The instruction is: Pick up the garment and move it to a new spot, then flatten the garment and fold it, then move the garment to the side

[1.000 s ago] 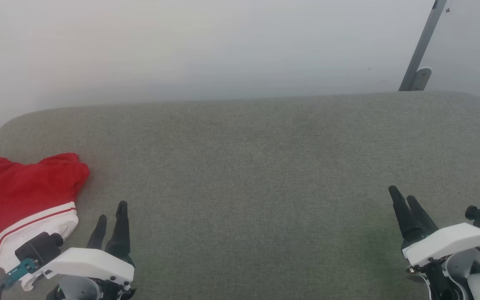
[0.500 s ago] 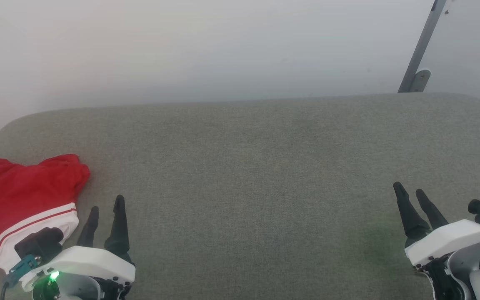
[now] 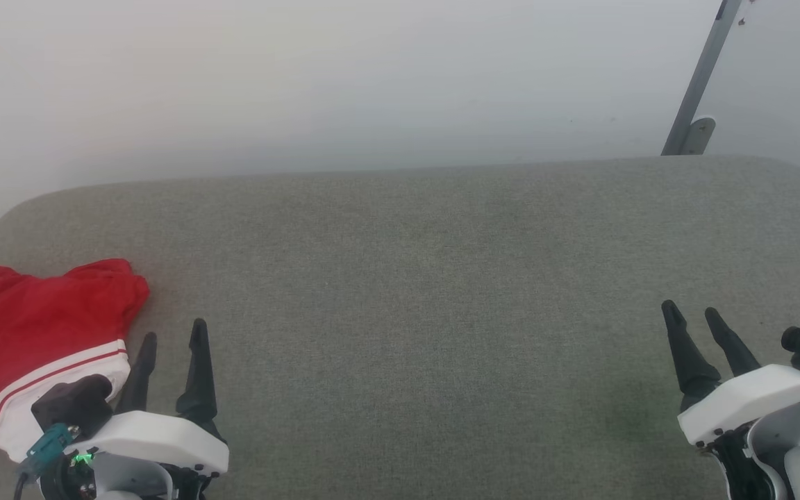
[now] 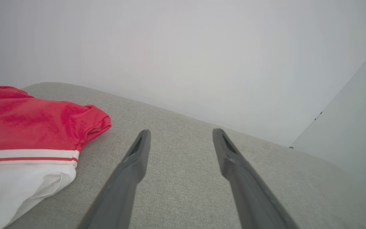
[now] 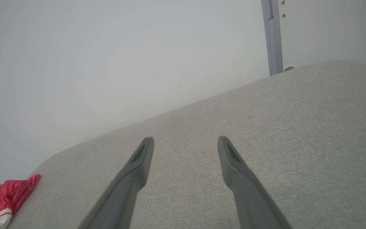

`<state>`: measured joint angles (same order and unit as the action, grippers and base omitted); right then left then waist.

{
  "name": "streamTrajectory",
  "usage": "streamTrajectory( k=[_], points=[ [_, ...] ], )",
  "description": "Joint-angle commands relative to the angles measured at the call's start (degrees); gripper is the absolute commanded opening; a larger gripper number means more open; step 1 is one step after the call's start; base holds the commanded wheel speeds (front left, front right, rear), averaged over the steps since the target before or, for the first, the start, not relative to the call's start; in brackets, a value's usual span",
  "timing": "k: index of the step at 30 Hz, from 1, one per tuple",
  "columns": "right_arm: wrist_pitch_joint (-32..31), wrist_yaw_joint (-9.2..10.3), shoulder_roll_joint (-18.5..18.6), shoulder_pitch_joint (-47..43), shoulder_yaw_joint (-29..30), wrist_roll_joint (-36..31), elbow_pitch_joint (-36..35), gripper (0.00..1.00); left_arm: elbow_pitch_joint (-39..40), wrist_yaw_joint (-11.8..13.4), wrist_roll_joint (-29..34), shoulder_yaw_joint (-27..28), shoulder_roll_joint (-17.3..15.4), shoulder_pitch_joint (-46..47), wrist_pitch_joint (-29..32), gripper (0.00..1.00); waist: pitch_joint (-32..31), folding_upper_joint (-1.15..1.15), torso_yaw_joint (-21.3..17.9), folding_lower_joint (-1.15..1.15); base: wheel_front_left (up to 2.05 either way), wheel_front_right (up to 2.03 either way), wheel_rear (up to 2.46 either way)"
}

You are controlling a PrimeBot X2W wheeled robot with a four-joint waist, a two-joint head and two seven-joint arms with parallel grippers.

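Observation:
The garment [image 3: 32, 326], bright red with a white sleeve and a white-and-red band, lies bunched at the left edge of the grey fabric surface [image 3: 414, 278]. It also appears in the left wrist view as the garment [image 4: 27, 127] on the left, and small at the lower left of the right wrist view [image 5: 5, 197]. My left gripper [image 3: 172, 332] stands open just right of the garment, holding nothing; its fingers [image 4: 138, 156] are spread. My right gripper [image 3: 692, 312] is open and empty at the far right, well away from the garment.
A pale wall rises behind the surface. A grey metal post [image 3: 698, 83] with a rounded foot leans at the back right. The surface's rounded back corners curve down at left and right.
Both grippers have stayed fully open, their fingers spread apart. The head view has shifted slightly. The garment has stayed where it lies.

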<state>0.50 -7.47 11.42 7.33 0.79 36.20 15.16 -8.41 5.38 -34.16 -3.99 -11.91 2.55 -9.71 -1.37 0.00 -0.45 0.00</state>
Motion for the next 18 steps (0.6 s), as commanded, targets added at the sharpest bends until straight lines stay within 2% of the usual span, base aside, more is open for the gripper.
streamTrajectory(
  k=[1,18],
  points=[
    [0.4,-0.03,0.4,0.6,0.2,-1.2,-0.6,1.0,0.8,0.4,1.5,-0.1,-0.2,0.0,-0.5,1.0,0.0,0.0,0.0,0.0,0.0,0.0,0.0],
    [1.8,-0.03,1.8,0.7,-1.0,-8.6,-1.0,1.0,1.5,1.6,9.3,-1.7,-1.3,-0.9,-2.6,1.0,-0.3,0.0,-0.2,0.0,0.0,0.0,0.0]
  ],
)
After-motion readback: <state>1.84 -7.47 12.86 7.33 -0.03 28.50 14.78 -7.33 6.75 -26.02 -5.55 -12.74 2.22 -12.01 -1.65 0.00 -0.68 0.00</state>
